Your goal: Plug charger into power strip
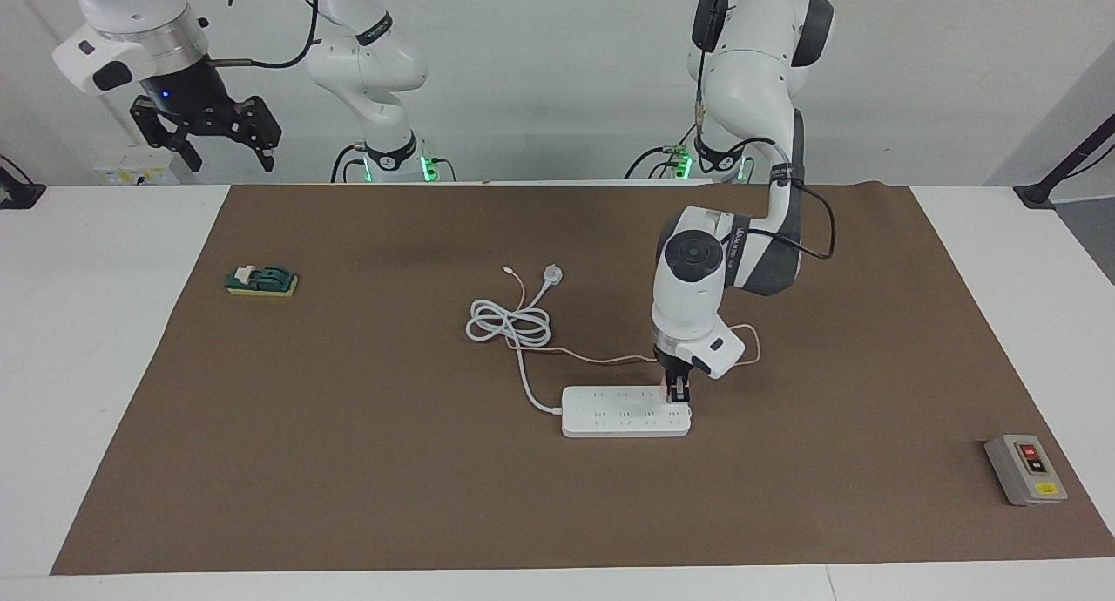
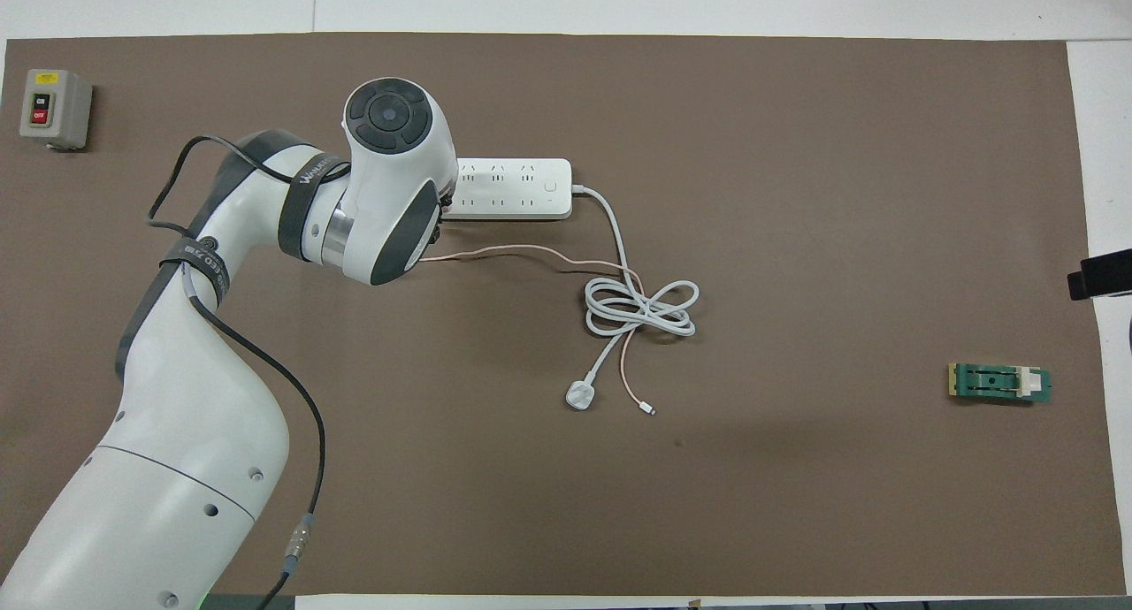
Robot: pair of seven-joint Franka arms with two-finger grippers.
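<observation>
The white power strip lies flat near the middle of the brown mat. My left gripper points straight down onto the strip's end toward the left arm's end of the table. Only a sliver of the pale pink charger shows at the gripper's tip, seated on the strip; in the overhead view the wrist hides it. Its thin pink cable trails across the mat toward the robots. My right gripper waits open, raised over the table's edge at the right arm's end.
The strip's thick white cord lies coiled nearer to the robots, ending in a round white plug. A grey switch box sits at the left arm's end. A green block lies at the right arm's end.
</observation>
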